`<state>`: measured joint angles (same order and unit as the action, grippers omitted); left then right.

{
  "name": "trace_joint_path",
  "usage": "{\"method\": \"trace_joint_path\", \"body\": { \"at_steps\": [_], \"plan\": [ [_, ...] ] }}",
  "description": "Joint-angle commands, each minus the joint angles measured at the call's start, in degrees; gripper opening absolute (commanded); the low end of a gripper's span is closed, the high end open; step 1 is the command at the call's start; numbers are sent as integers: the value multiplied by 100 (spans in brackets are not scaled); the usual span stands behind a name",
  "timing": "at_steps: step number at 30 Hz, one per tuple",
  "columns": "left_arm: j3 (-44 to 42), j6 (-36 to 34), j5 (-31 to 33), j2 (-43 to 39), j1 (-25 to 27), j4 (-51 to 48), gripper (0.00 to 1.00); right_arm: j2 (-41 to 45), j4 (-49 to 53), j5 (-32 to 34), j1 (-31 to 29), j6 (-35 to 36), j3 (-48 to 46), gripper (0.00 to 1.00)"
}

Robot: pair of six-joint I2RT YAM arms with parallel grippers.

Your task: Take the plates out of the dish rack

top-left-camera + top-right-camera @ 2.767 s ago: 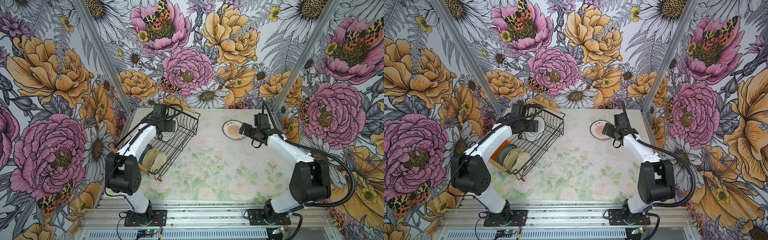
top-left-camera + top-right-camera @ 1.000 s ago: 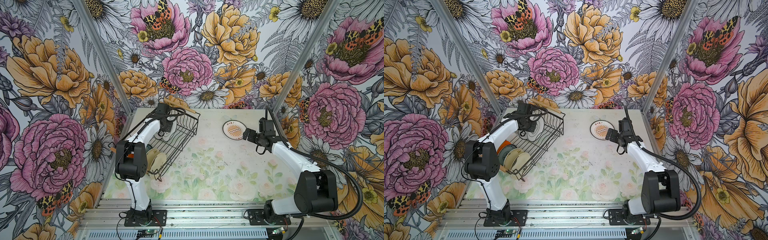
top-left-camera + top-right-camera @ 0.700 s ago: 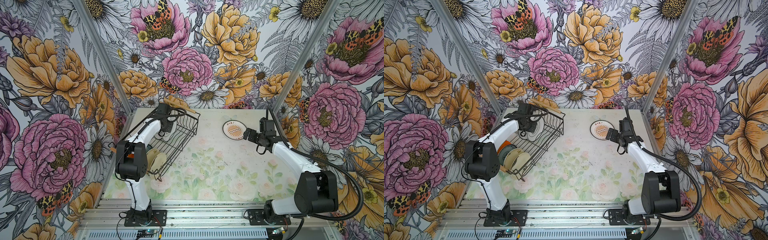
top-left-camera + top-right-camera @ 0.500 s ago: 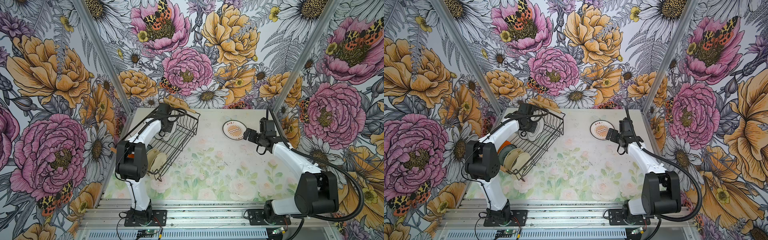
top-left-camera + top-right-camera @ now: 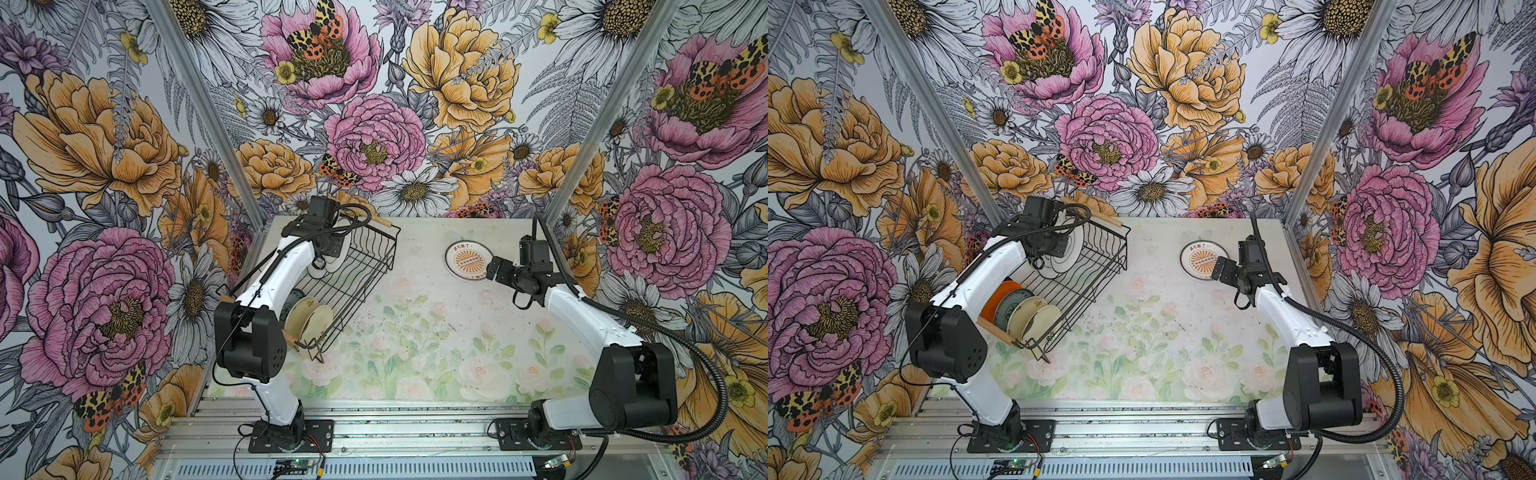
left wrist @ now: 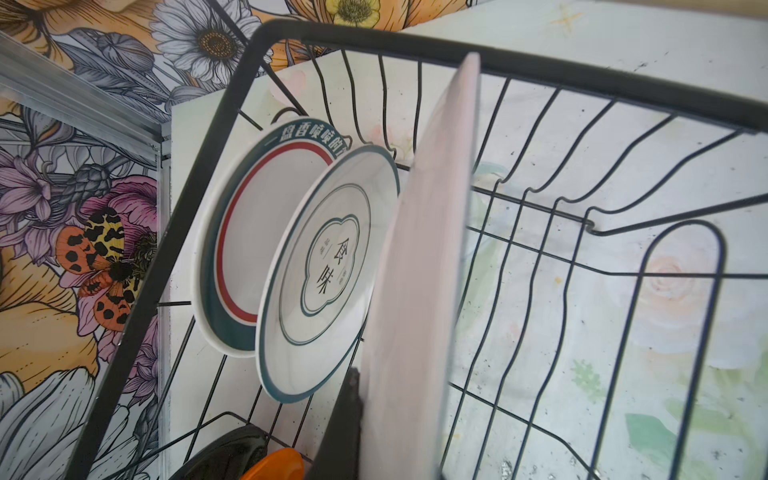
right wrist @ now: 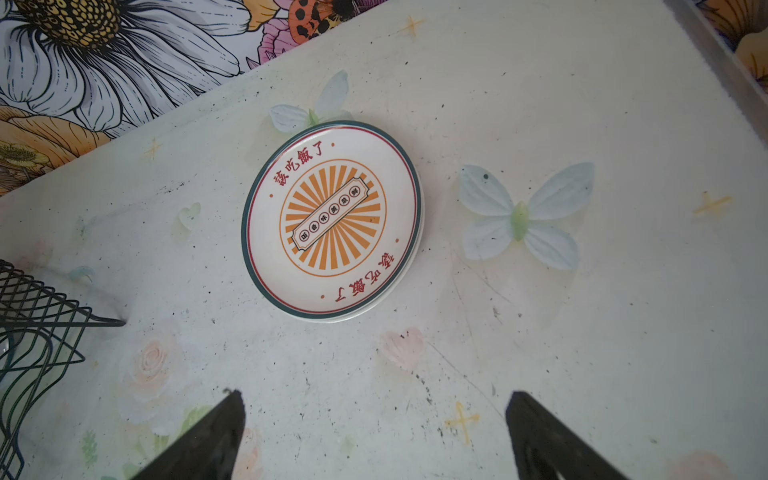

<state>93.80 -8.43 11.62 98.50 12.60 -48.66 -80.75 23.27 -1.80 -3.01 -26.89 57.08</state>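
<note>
- we find black wire dish rack (image 5: 376,259) holding upright white, cream and orange round plates (image 5: 1034,318).
- left gripper (image 5: 1061,247) clamps pale plate (image 6: 419,266) inside.
- right gripper (image 7: 372,395) released.

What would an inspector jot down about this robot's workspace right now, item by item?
Surface: floral-print table, scuffed and speckled.
Job's things: dish rack holds upright plates; sunburst plate lies flat on table.
Clutter: nothing seen.
Tools: left tool shut on pale plate inside rack; right tool open, above table near sunburst plate.
Cables: black cables loop along both arms.
Surroundings: flowered walls on three sides.
</note>
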Motion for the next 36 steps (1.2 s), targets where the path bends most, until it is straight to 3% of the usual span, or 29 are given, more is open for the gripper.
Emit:
{"method": "trace_joint_path", "body": {
  "at_steps": [1, 7, 12, 15, 17, 20, 24, 27, 30, 36],
  "plan": [
    [462, 457, 78, -656, 65, -154, 0, 280, -204, 37, 29, 28, 13, 99],
    [854, 1737, -292, -1583, 292, -396, 0, 654, -198, 473, 33, -82, -7, 99],
    [325, 3398, -514, -2271, 339, -308, 0, 961, -479, 414, 31, -300, -71, 99],
    [-501, 4310, -601, -2780, 642, 175, 0, 1091, -729, -51, 34, -461, -60, 99],
    [-1179, 4899, -286, -3186, 906, 577, 0, 1139, -953, -450, 24, -563, -126, 100],
    [-2388, 5501, -189, -3816, 1157, 1686, 0, 1200, -1542, -1072, 8, -881, -432, 99],
    [-3478, 6163, -380, -4240, 1243, 2674, 0, 1212, -3147, -2230, -92, -1850, -1267, 99],
    [-3850, 6280, -562, -4269, 1278, 2989, 0, 1142, -4094, -2558, -460, -2382, -1698, 100],
    [-4203, 6559, -1080, -4212, 1188, 3544, 0, 1060, -4514, -2535, -1148, -2433, -1835, 99],
    [-4812, 7089, -1577, -4244, 1232, 4438, 0, 852, -5841, -1869, -2554, -2943, -2154, 100]
  ]
}}
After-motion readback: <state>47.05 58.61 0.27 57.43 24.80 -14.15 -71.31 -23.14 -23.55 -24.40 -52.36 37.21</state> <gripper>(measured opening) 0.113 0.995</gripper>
